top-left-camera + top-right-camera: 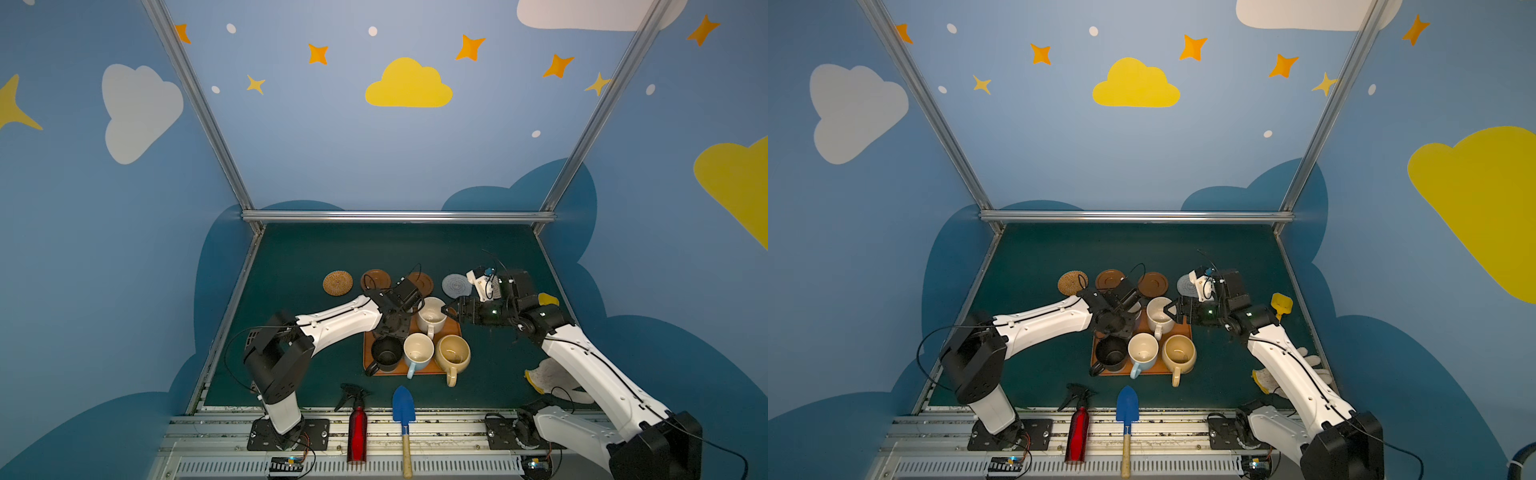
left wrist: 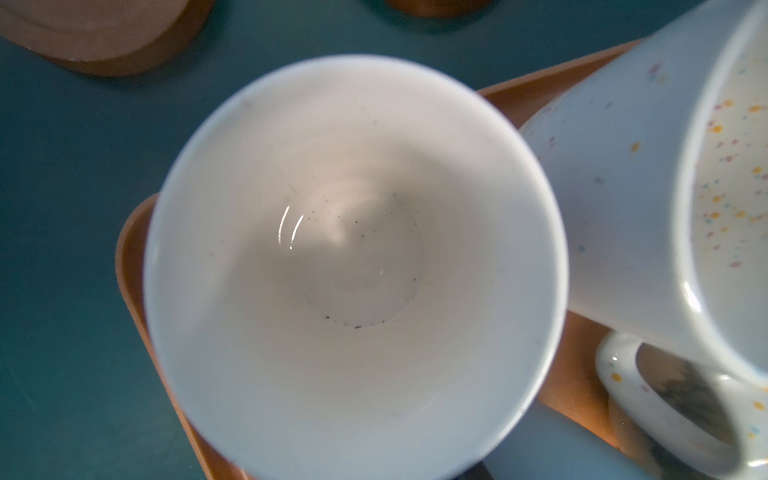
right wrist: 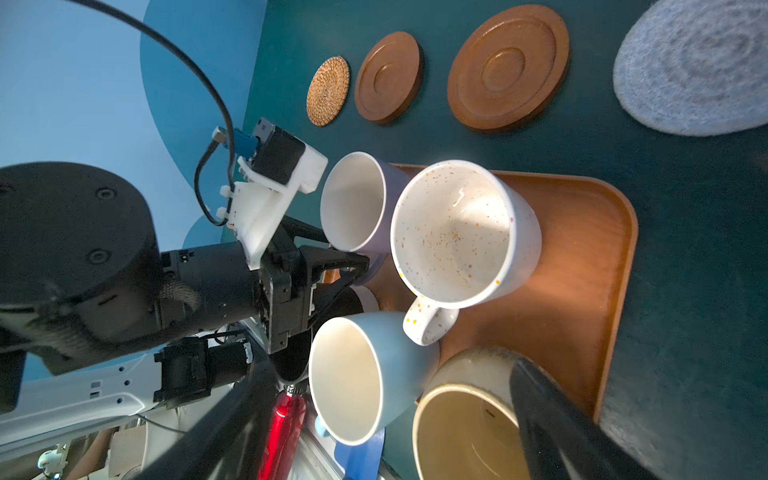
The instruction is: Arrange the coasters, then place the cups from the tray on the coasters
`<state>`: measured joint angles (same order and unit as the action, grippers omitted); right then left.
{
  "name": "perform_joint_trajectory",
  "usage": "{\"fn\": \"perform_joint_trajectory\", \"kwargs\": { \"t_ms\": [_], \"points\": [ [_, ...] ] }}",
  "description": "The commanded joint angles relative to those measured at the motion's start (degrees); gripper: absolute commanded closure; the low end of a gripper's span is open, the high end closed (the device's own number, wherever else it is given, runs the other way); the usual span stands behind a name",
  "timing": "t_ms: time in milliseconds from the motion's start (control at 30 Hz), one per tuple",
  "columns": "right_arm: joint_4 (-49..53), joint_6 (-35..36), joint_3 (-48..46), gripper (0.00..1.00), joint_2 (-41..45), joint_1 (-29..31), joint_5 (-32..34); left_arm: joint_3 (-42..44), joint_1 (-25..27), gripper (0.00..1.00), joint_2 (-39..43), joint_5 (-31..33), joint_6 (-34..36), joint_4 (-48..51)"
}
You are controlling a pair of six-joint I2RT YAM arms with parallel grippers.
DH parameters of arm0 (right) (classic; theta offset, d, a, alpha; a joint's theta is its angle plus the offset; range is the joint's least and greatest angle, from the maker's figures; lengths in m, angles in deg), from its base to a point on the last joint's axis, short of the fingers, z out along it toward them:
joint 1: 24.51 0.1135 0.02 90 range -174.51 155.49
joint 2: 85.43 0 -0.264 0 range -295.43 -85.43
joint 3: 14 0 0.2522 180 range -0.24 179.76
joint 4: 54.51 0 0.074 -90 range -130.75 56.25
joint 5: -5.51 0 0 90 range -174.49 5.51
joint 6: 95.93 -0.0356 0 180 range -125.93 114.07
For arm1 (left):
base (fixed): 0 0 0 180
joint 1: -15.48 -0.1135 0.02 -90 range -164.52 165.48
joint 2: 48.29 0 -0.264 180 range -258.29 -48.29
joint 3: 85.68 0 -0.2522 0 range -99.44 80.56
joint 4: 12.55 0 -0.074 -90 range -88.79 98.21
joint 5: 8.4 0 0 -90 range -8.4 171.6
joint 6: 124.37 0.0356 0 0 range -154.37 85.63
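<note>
1. Left claw [image 3: 345, 253] sits low over the far left corner of the tray [image 3: 582, 249], at the handle side of the lilac mug [image 3: 357, 203]. Its jaws stand part-way apart, and I cannot tell whether they pinch the mug.
2. The left wrist view looks straight down into that mug's white inside, with the claw's fingers out of sight.
3. Right claw [image 1: 448, 311] hovers just beside the speckled cream mug [image 1: 432, 316], its jaws spread wide and holding nothing.
4. All five mugs stand on the tray. The lilac and cream ones are at the back, and the black mug [image 1: 386, 353], light blue mug [image 1: 417, 351] and wide tan mug [image 1: 453, 353] are in front.
5. Four coasters lie in a row on the green surface [image 1: 311, 332] beyond the tray: a woven coaster [image 1: 338, 283], a brown wooden coaster [image 1: 375, 279], a second brown wooden coaster [image 3: 507, 66] and a grey rope coaster [image 1: 456, 285]. All four are bare.
</note>
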<state>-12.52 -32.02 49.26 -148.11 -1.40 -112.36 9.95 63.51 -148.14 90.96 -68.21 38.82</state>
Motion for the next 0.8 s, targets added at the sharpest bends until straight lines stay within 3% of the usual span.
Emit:
{"fn": "perform_joint_trajectory", "kwargs": {
  "t_ms": [0,267,767],
  "points": [
    [-1.0,0.8,0.2,0.12,-0.4,0.6,0.7,-0.2,0.3,0.63,0.2,-0.2,0.6,1.8],
    [-3.1,1.7,-0.4,0.12,0.0,1.6,-2.2,-0.6,0.2,0.74,0.8,0.7,1.2,2.9],
    [-4.1,1.7,0.6,0.13,-2.4,4.3,-0.2,-1.5,0.1,0.91,1.9,3.1,2.4,4.2]
  ]
}}
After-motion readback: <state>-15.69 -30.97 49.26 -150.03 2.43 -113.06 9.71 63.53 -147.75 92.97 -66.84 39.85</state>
